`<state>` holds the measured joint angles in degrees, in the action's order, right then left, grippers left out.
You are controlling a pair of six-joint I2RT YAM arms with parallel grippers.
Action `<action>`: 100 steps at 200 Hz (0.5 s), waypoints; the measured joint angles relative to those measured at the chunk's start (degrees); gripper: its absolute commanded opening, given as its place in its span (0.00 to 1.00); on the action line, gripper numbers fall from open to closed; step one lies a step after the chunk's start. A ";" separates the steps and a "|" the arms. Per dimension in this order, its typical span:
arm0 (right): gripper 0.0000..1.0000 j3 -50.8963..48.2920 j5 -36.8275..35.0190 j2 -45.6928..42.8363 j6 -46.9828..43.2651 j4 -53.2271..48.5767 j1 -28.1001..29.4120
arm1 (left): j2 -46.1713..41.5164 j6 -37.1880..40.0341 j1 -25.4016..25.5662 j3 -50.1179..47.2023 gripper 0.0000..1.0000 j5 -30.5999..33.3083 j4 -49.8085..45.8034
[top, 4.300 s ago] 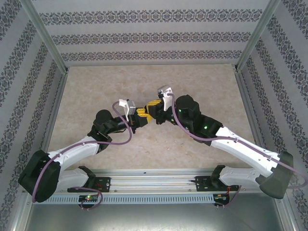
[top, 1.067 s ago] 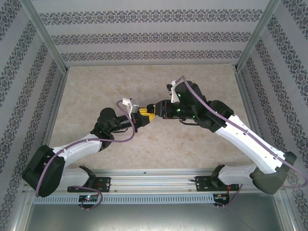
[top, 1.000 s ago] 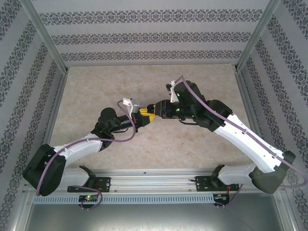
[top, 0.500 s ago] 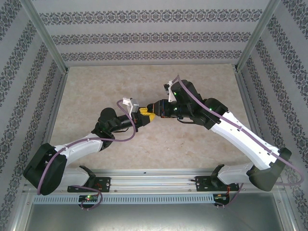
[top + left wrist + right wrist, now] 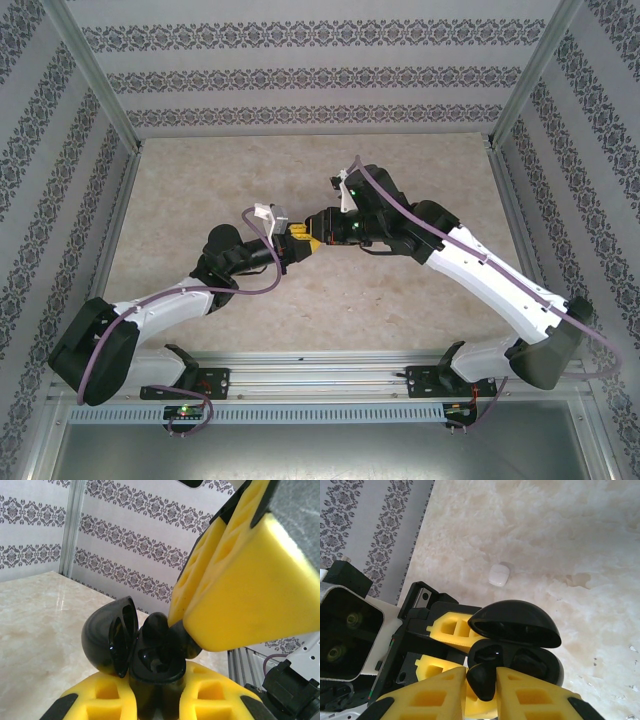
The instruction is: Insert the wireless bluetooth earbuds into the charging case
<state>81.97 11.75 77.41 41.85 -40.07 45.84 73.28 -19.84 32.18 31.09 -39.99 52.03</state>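
Meanwhile, over the marbled table (image 5: 200, 190), the right arm (image 5: 480, 275) has turned its wrist over the last few seconds and now reaches almost level toward the left arm (image 5: 170, 300), which has hardly shifted. The two tools meet near the table's middle. The left gripper (image 5: 296, 240) is clamped around the base of the charging case (image 5: 520, 627), black and glossy here, holding it up off the table with its lid (image 5: 112, 635) hinged open. The right gripper (image 5: 481, 685) is nearly closed, pinching one black earbud (image 5: 481, 679) between its yellow fingertips, and the bud's nose sits right at the mouth of the case. I judge that the carrying is done and the fine part has begun: lining the bud up with its well and pressing it home. Whether the other well already holds the second bud I cannot tell, since the interior is dark and glossy. A small white object (image 5: 499, 575) lies on the table beyond, well apart.
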 measured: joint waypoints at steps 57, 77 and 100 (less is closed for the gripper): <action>0.24 0.17 0.20 0.33 0.02 -0.04 0.02 | 0.07 0.00 0.00 0.00 0.00 0.09 -0.02; 0.25 0.52 0.22 0.46 0.04 -0.15 0.04 | 0.09 0.00 0.00 0.00 0.00 0.15 0.07; 0.26 0.72 0.35 0.46 0.04 -0.31 0.07 | 0.09 0.00 0.00 0.00 0.00 0.15 0.20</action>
<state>82.70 12.10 77.87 41.89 -40.38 45.91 73.36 -19.84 32.18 31.09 -39.83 52.23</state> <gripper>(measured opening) 0.252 0.153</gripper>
